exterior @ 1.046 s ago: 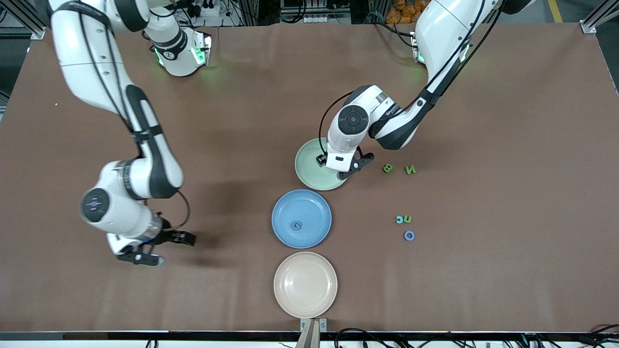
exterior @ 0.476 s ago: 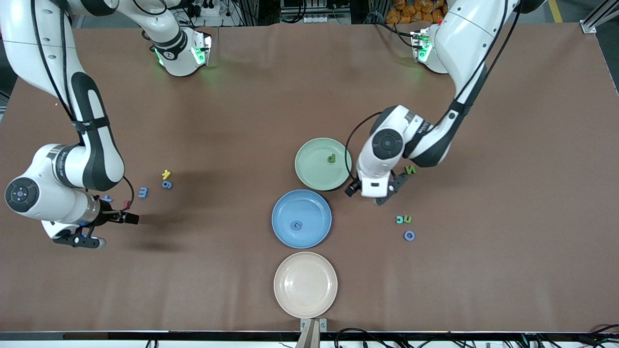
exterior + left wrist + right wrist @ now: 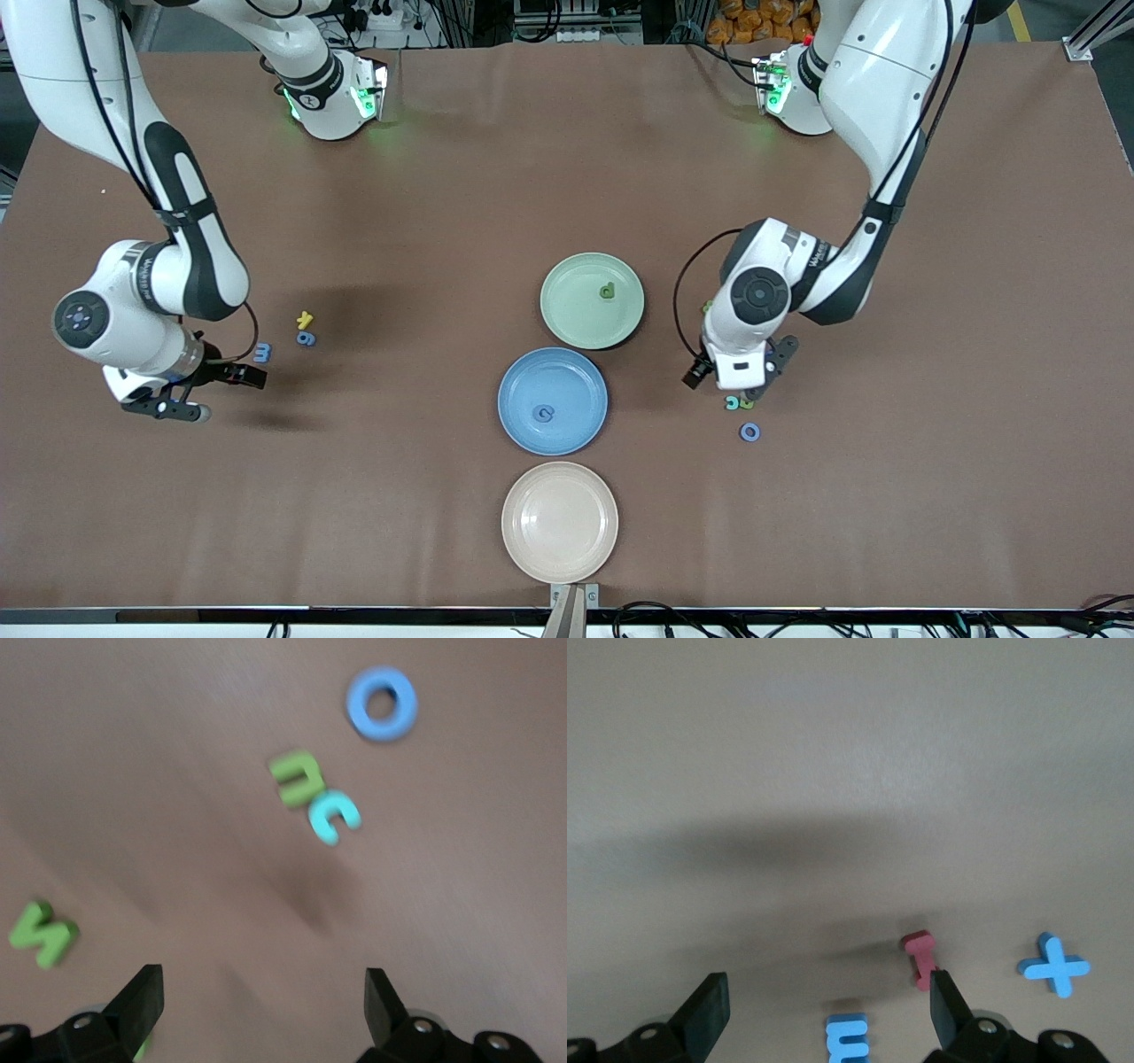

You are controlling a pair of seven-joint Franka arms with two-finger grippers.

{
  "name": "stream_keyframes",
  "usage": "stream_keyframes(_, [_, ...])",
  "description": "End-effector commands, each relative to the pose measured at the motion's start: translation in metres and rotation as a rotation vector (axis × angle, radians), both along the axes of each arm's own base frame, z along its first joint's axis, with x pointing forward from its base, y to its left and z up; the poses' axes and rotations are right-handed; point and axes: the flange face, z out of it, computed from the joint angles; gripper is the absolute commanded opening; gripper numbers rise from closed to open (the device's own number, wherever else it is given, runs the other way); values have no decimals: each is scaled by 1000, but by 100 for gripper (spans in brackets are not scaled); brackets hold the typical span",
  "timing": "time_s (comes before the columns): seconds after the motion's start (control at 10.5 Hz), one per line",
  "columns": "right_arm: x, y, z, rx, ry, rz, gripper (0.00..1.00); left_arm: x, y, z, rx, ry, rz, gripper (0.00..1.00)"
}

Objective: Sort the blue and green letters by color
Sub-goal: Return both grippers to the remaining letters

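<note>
Left gripper (image 3: 751, 383): jaws fully open, empty, over the green n (image 3: 297, 778) and turquoise c (image 3: 335, 817). Right gripper (image 3: 205, 394): jaws fully open, empty, over the table near the blue E (image 3: 849, 1038). Green P (image 3: 607, 291) lies in the green plate (image 3: 567, 310).

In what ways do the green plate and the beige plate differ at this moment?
The green plate holds one green letter; the beige plate holds nothing. The green plate lies farther from the front camera, the beige plate nearest. Both are round and similar in size.
</note>
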Motion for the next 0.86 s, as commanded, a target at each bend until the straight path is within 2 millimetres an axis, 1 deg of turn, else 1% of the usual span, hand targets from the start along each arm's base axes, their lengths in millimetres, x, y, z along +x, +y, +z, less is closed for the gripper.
stream_keyframes(0.0, [-33,-1,1,6,-19,-14,100,18,41,-6,58,-7,-47,100])
stream_keyframes(0.1, [-39,-1,-1,9,-17,-19,100,25,60,-7,56,1,-93,100])
stream_keyframes(0.19, [-46,-1,-8,12,-18,-26,100,29,73,-11,54,13,-147,100])
stream_keyframes(0.29, [-51,-1,-14,13,-29,-34,100,31,80,-14,53,20,-182,100])
stream_keyframes(0.48, [-63,-2,-25,14,-25,-42,100,30,81,-26,55,36,-202,100])
stream_keyframes(0.57, [-68,-2,-28,14,-23,-42,100,33,80,-31,54,38,-203,100])
stream_keyframes(0.67, [-70,0,-30,16,-22,-41,100,33,71,-36,57,37,-217,100])
stream_keyframes(0.76, [-72,-1,-32,17,-17,-43,100,31,69,-42,65,42,-229,100])
